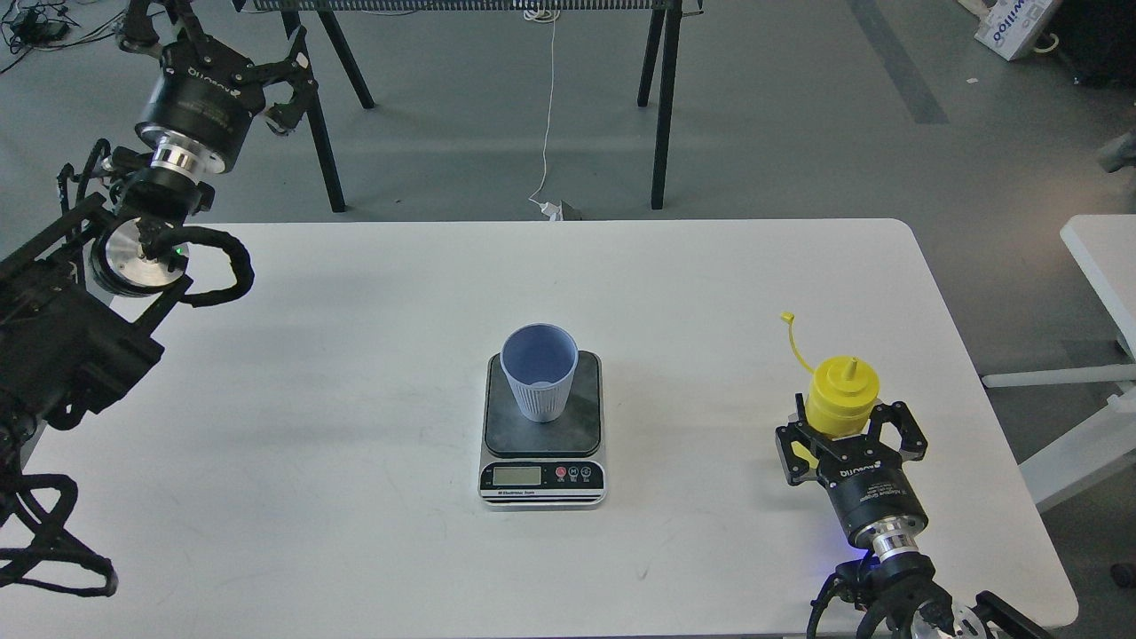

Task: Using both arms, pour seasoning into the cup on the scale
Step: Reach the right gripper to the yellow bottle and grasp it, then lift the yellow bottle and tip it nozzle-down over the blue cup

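The yellow seasoning bottle stands upright on the right side of the white table, its cap strap curving up to the left. My right gripper holds it low on the body, one finger on each side; the bottle's base is hidden behind the gripper. The light-blue ribbed cup stands empty on the dark plate of the scale at the table's middle. My left gripper is open and empty, raised beyond the table's far left corner.
Black trestle legs stand on the floor behind the table, with a white cable hanging down. Another white table's edge is at the right. Bare tabletop lies between the scale and the bottle.
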